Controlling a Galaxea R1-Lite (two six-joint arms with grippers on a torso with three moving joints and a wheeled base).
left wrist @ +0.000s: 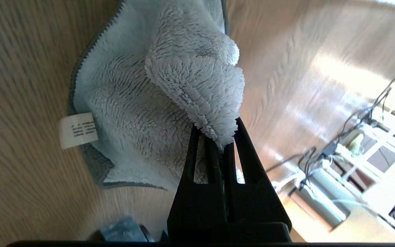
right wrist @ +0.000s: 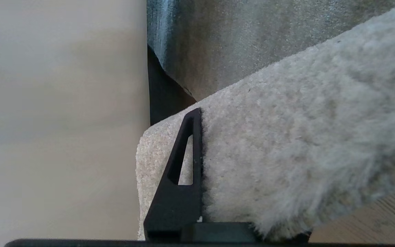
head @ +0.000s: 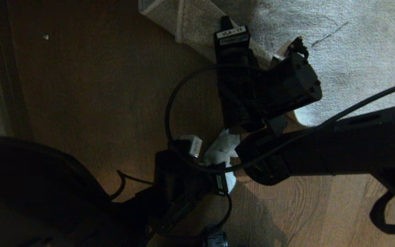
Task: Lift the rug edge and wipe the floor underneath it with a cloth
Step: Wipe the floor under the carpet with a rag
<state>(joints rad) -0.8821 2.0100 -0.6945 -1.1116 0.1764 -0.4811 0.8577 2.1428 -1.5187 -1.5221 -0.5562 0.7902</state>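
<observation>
A label reading "VLA - 11" sits on the right arm. The right gripper is clamped on the rug edge, its pile pressed against one finger. The left gripper pinches a fold of the cloth, which hangs beyond its fingertips above the floor; the cloth's care tag is unreadable.

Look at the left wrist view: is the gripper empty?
No, the left gripper is shut on a fold of the cloth, which hangs over the floor.
</observation>
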